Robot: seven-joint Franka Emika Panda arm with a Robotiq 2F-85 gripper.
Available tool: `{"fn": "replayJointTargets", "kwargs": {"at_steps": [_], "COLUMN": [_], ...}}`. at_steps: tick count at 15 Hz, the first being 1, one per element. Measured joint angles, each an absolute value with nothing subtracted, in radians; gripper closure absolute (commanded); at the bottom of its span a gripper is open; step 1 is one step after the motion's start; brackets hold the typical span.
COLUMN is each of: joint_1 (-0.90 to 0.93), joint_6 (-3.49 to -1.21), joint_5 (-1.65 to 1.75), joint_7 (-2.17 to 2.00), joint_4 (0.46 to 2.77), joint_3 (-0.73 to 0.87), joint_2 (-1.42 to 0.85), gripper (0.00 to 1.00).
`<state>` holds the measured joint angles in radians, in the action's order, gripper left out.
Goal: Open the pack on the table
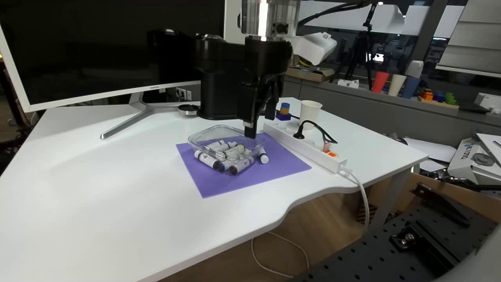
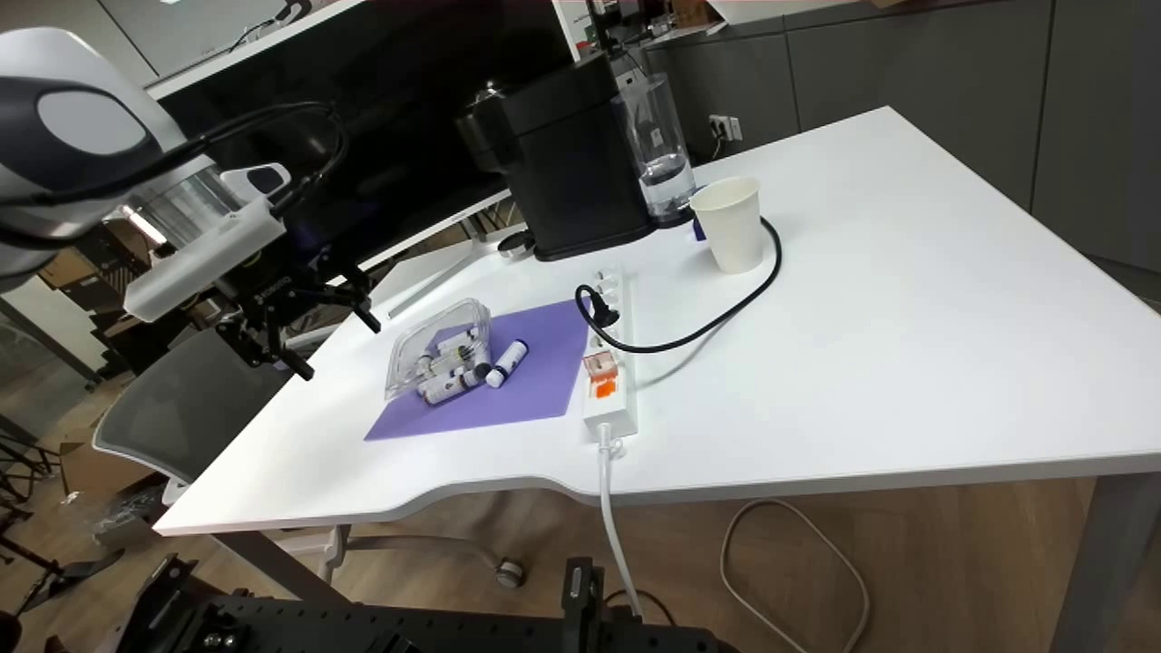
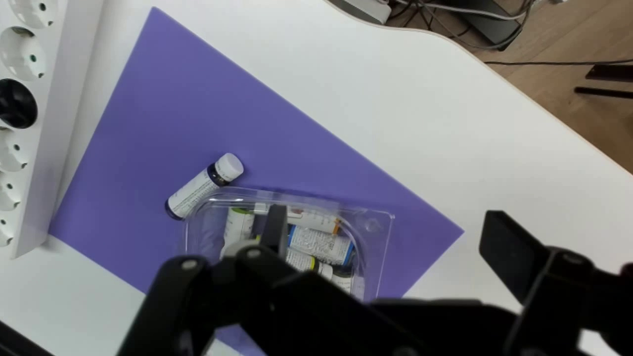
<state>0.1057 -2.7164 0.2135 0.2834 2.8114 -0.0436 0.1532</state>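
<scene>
The pack (image 1: 235, 150) is a clear plastic box with several small white-labelled bottles in it. It sits on the white table (image 1: 98, 203) and shows in an exterior view (image 2: 444, 358) and in the wrist view (image 3: 373, 222). A clear edge of it stands up at a slant; I cannot tell whether its lid is shut. My gripper (image 1: 259, 125) is raised above the table, apart from the pack, also in an exterior view (image 2: 336, 345). In the wrist view the gripper (image 3: 388, 222) has its fingers wide apart with nothing between them; one finger covers part of the pack.
A purple sheet (image 1: 270, 172) lies under the pack. A loose bottle (image 2: 508, 363) lies beside it. A white power strip (image 1: 305, 147) with a black plug borders the sheet. A paper cup (image 2: 730, 227), a black machine (image 2: 567, 163) and a monitor (image 1: 117, 47) stand behind.
</scene>
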Motion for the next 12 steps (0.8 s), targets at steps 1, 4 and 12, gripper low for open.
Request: {"fn": "replayJointTargets", "kwargs": {"at_steps": [1, 4, 12], "joint_1": [0.106, 0.105, 0.053], "joint_6": [-2.722, -2.724, -2.879], "joint_5": [0.214, 0.214, 0.436], "joint_7": [0.281, 0.283, 0.129], "joint_4": [2.809, 2.803, 2.801], "joint_3": [-0.046, -0.047, -0.066], "joint_2": [0.14, 0.132, 0.033], "gripper": [0.0, 0.0, 0.0]}}
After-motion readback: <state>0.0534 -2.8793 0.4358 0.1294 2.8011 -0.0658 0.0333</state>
